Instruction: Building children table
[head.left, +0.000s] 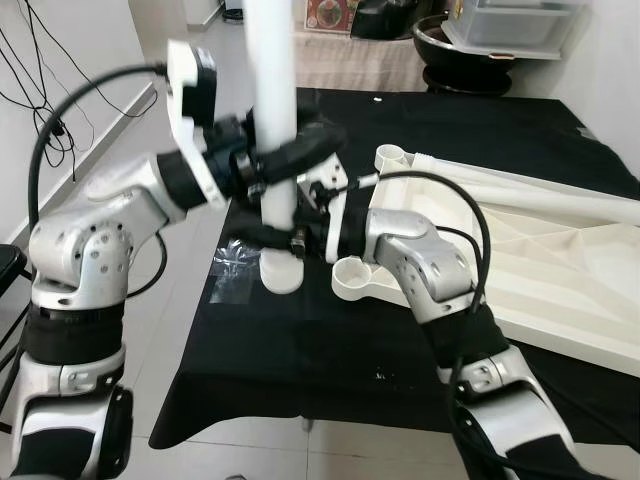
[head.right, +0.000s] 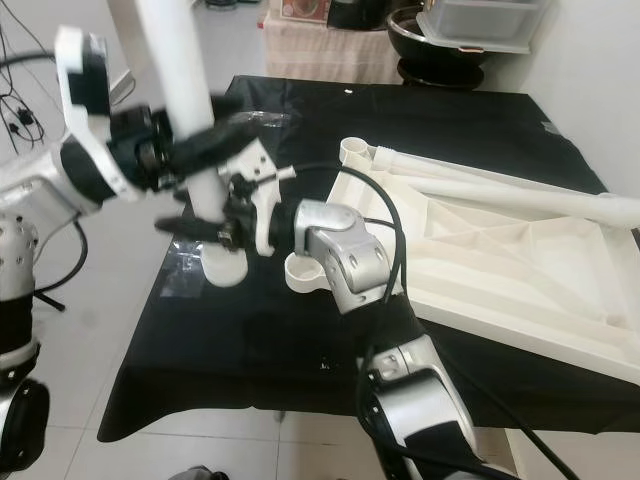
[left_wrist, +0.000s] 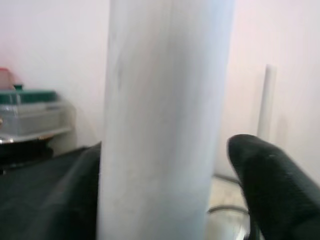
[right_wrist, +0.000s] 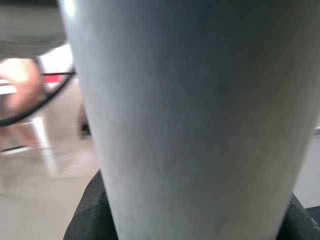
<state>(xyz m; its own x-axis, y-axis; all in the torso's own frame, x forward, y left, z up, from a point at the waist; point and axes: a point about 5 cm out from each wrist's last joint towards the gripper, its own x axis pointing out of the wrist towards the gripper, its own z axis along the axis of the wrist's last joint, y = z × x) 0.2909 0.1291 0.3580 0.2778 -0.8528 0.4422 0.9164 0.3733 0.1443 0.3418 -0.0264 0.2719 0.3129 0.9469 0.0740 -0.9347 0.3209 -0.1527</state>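
Nearest you, the black cloth (head.left: 300, 380) hangs over the table's front edge, with tiled floor (head.left: 190, 300) showing in front and to the left. You have open cloth between that front edge and the leg's foot.

The white leg (head.left: 277, 150) is held upright near the cloth's left edge, its wider foot in the air above the cloth just beside a piece of clear plastic (head.left: 235, 262). Its top runs out of the head views.

Both grippers are on the leg. The right gripper (head.left: 272, 237) is closed around it low down, just above the foot; in the right wrist view the leg (right_wrist: 185, 115) is seen close up, with a black finger (right_wrist: 92, 215) at its side. The left gripper (head.left: 290, 158) is closed around the leg higher up, its fingers wrapped across the front; in the left wrist view a finger (left_wrist: 275, 185) lies just beside the leg (left_wrist: 165, 120).

To the right, the tabletop (head.left: 540, 270) lies upside down on the cloth. One empty round corner socket (head.left: 355, 275) sits just beside the right gripper's wrist, near the leg's foot. A second socket (head.left: 390, 155) lies farther back, and another leg (head.left: 540, 195) lies flat across the tabletop, reaching toward the right edge.

Behind the tabletop the cloth is bare up to its far edge. Beyond it stand a dark bowl (head.left: 470, 50) and a clear bin (head.left: 510, 20). Cables (head.left: 40, 110) hang on the wall at the far left.
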